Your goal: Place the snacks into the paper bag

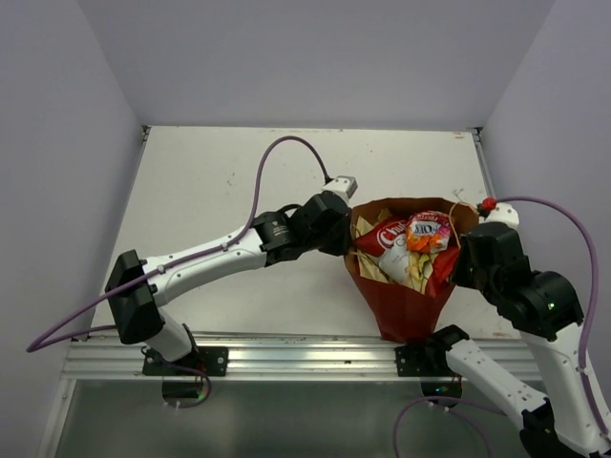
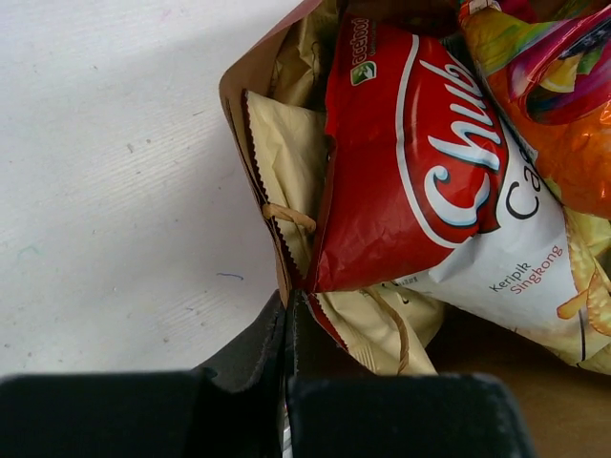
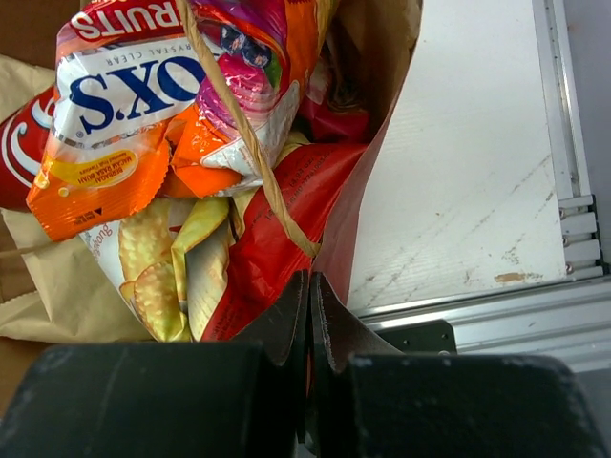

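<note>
The paper bag is standing roughly upright near the worktop's front edge, mouth facing up and snacks filling it, while the left tool and right tool are clamping opposite rims.

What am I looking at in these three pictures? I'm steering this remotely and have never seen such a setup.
Two white robot arms are bolted at the near edge of a table. The wide picture looks down from above and behind them. The other two come from a camera on each wrist, so the black shapes at the bottom of those are that arm's own fingers. A reddish-brown paper bag sits between the arms with snacks in its open mouth: a red-and-white packet and an orange packet on top, with others partly hidden beneath. The left gripper is shut on the bag's left rim, and the right gripper is shut on its right rim.
</note>
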Controlling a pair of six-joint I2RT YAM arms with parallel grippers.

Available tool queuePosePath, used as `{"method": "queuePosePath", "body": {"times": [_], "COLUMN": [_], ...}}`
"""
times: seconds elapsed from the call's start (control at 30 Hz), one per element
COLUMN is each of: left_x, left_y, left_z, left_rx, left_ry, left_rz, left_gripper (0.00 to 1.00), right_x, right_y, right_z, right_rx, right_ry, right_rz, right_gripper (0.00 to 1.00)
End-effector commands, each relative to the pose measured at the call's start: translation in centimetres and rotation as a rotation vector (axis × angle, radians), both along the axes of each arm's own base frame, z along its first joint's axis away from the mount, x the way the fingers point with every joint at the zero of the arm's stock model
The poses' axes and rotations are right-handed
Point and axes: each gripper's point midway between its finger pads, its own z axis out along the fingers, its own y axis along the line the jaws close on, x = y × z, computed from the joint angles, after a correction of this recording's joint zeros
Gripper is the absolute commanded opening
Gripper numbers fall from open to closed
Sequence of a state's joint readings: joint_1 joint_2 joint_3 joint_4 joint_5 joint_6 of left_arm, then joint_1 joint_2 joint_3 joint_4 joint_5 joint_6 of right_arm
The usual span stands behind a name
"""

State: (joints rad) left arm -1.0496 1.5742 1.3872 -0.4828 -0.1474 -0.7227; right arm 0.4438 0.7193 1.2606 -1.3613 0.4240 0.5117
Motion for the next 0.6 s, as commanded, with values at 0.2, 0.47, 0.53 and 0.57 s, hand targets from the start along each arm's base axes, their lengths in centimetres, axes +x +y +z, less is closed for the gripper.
{"method": "queuePosePath", "body": {"times": [0.2, 0.47, 0.53, 0.57], "left_x": [2.4, 3.9, 3.9, 4.3], "left_y": [4.2, 8.0, 9.1, 9.9], "left_z": [14.6, 16.4, 16.4, 16.5], "left_rx": [-0.148, -0.05, -0.021, 0.0], "left_ry": [-0.221, -0.303, -0.316, -0.333], "left_rz": [0.224, 0.357, 0.382, 0.411], "left_gripper": [0.0, 0.0, 0.0, 0.0], "right_x": [2.4, 8.7, 9.9, 10.0], "right_y": [3.1, 7.2, 9.0, 10.5], "right_z": [1.2, 5.8, 5.6, 6.0], "right_rx": [-0.01, -0.001, -0.016, -0.023], "right_ry": [0.099, 0.005, 0.012, 0.0], "right_rz": [0.149, 0.24, 0.275, 0.317], "right_gripper": [0.0, 0.0, 0.0, 0.0]}}
